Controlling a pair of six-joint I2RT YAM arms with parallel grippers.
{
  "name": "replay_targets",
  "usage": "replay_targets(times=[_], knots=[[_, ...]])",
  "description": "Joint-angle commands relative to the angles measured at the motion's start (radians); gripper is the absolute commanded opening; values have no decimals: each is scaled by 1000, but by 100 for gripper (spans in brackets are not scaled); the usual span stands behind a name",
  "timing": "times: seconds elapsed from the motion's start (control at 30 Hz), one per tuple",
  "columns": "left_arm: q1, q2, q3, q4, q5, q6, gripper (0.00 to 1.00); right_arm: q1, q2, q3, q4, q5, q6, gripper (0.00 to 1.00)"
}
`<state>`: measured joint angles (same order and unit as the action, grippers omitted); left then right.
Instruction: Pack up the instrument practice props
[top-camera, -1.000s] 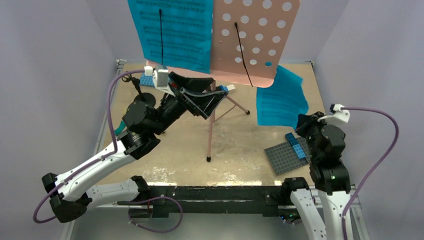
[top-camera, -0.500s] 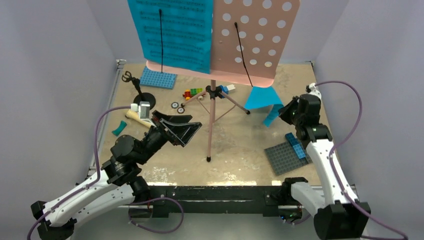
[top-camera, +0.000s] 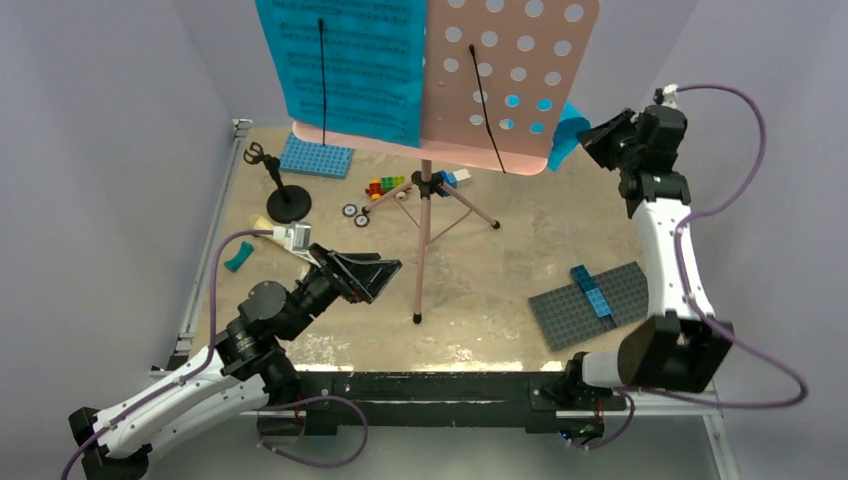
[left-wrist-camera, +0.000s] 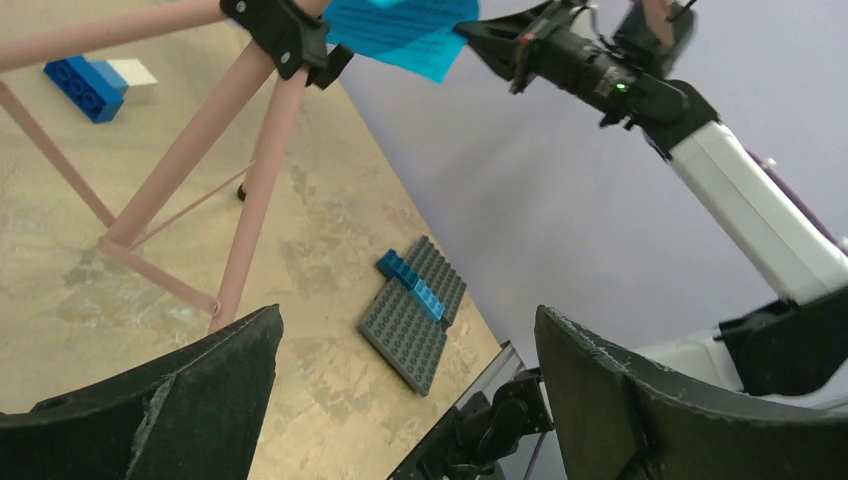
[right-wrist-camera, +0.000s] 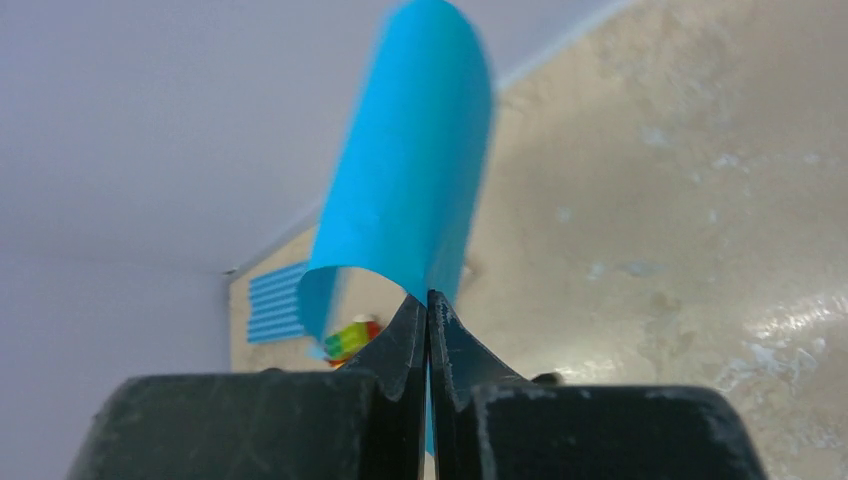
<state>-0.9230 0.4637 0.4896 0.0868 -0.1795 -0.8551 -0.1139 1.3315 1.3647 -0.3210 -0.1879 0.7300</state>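
Note:
The pink music stand has its hole-dotted board (top-camera: 510, 70) at the top of the overhead view, above its tripod legs (top-camera: 425, 240). One cyan sheet-music page (top-camera: 345, 60) lies on the board's left half. My right gripper (top-camera: 592, 140) is raised at the back right, shut on a second cyan page (right-wrist-camera: 415, 170) that curls up from its tips (right-wrist-camera: 428, 300). That page (top-camera: 570, 125) shows behind the board's right edge. My left gripper (top-camera: 375, 280) hangs open and empty, near the front left. The black mic stand (top-camera: 283, 195) stands upright at left. The cream microphone (top-camera: 258, 222) lies beside it, mostly hidden.
A grey baseplate (top-camera: 590, 305) with blue bricks lies front right, and a blue baseplate (top-camera: 315, 157) back left. Small coloured bricks (top-camera: 385, 185) and wheels (top-camera: 355, 213) sit near the tripod hub. A teal piece (top-camera: 238, 260) lies at the left. Walls close three sides.
My right arm held the cyan page above the table and carried it to the back right behind the board. The left arm drew back toward the front left, still open.

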Motion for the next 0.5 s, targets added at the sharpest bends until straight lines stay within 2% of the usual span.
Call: replay_targets(times=[0.0, 0.07, 0.2, 0.47], knots=[[0, 31, -28, 33, 1, -47, 100, -60, 191, -164, -72, -94, 18, 0], [0, 45, -40, 27, 12, -60, 100, -74, 215, -246, -10, -118, 11, 0], [0, 62, -67, 39, 24, -85, 100, -105, 260, -275, 20, -171, -15, 0], [0, 75, -96, 66, 24, -90, 100, -135, 409, -132, -109, -111, -120, 0]])
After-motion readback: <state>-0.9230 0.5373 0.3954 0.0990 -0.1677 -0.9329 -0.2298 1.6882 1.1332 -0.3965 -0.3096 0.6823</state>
